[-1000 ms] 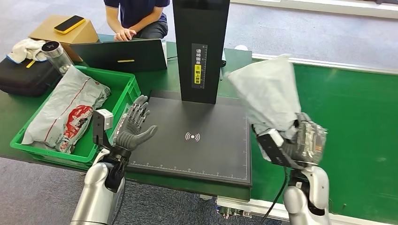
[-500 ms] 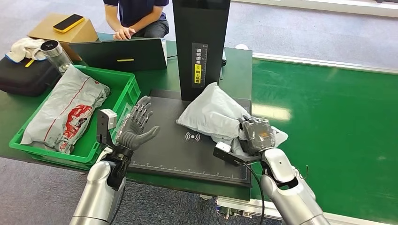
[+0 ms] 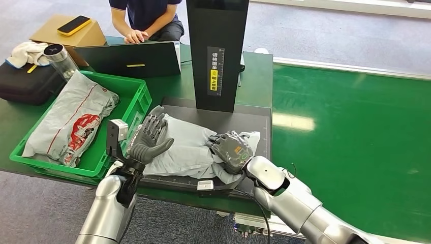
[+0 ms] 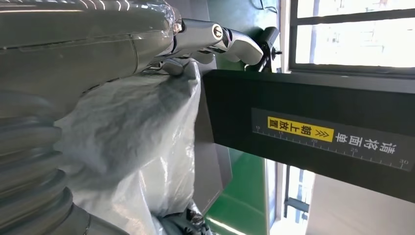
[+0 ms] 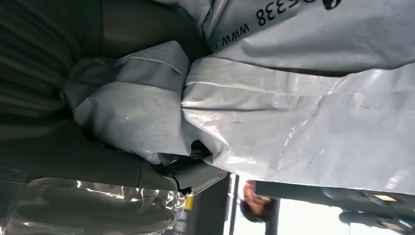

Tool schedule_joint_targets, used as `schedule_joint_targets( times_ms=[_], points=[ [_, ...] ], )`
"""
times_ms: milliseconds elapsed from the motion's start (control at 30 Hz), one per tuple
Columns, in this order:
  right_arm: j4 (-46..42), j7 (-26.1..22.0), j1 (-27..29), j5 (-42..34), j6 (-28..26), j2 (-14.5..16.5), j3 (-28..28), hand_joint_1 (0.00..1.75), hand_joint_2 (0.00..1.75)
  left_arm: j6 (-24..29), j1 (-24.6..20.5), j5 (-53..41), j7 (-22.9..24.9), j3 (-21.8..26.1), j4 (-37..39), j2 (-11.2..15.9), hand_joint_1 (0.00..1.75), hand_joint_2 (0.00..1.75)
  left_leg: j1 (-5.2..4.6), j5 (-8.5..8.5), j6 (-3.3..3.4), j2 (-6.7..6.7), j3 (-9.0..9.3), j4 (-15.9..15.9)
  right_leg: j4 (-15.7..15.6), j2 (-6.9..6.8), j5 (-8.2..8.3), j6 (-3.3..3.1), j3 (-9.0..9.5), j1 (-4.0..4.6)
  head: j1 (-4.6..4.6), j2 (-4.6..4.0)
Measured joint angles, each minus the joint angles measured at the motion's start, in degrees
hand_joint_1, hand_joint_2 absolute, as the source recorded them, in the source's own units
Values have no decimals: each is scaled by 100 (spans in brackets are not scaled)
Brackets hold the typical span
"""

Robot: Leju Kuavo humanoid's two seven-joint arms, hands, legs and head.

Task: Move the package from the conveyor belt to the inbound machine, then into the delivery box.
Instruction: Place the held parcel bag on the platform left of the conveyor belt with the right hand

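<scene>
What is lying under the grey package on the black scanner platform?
The grey package lies on the black scanner platform, gripped by the right hand. It covers the platform's middle, so nothing beneath it can be seen.

The right hand (image 5: 98, 161) grips the crumpled grey package (image 5: 274, 112), printed digits showing.

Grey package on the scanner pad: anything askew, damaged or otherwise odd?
The grey package lies crumpled and skewed across the black scanner pad, bunched where the right hand grips it. The left hand sits at its other end. No tear or spill shows. Nothing else stands out.
</scene>
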Motion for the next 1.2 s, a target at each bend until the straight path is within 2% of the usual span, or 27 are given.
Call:
schedule_joint_targets(
  times_ms=[167,200,300,333,433,567,733,833,900,967,1100,1200],
  points=[
    [-114,195,-82,-70,-32,-3,396,175,175,7,26,57,1,9,0,77,0,175,0,0,1,0,0,0,0,0,0,0,1,-1,0,1],
    [-117,212,-99,-73,-32,-3,442,164,175,7,34,66,1,10,0,89,0,175,0,0,1,0,0,0,0,0,0,0,1,-1,1,1],
    [-116,233,-150,-93,-29,-3,558,38,175,8,49,78,1,12,0,117,0,175,-1,1,1,0,0,0,0,0,1,1,1,-1,1,1],
    [-112,265,-170,-107,4,-3,593,4,175,13,53,81,1,12,-1,126,0,175,-1,1,1,0,0,0,0,0,1,1,1,-1,1,2],
    [-29,494,-268,-212,207,6,683,0,175,54,80,102,4,12,-7,145,0,175,-1,1,1,0,0,1,0,0,1,1,2,-1,0,1],
    [279,913,-400,-324,161,48,746,0,0,106,140,133,49,12,-48,168,0,175,-1,1,1,0,1,1,-1,0,1,1,2,-1,-1,1],
    [655,1595,-431,-377,-202,86,621,0,0,208,238,152,120,12,-137,174,0,175,-1,1,1,-1,1,1,-1,-1,1,1,1,-1,-1,1],
    [781,1702,-373,-598,-485,61,369,0,0,246,297,168,142,13,-190,175,0,175,-1,1,1,-1,2,1,-2,-1,1,1,1,-2,0,1],
    [784,1511,-255,-1036,-626,15,118,0,87,279,336,179,151,14,-233,175,0,175,-1,1,1,-1,3,2,-4,-1,1,1,2,-2,0,1],
    [649,1056,-4,-1840,-530,-49,-282,0,175,324,383,178,149,15,-295,176,0,175,-1,0,2,-5,3,3,-6,-5,1,1,5,-3,0,1],
    [19,-9,796,-3856,650,-182,-1513,0,0,380,483,127,88,13,-473,178,0,175,-2,-3,3,-13,-2,3,-10,-12,-1,1,5,-2,1,1],
    [-362,-331,1268,-4556,1364,-236,-2194,0,0,379,506,89,57,-5,-567,178,0,175,-2,-4,3,-13,-5,3,-11,-11,-1,2,1,-2,-1,1]
  ],
)
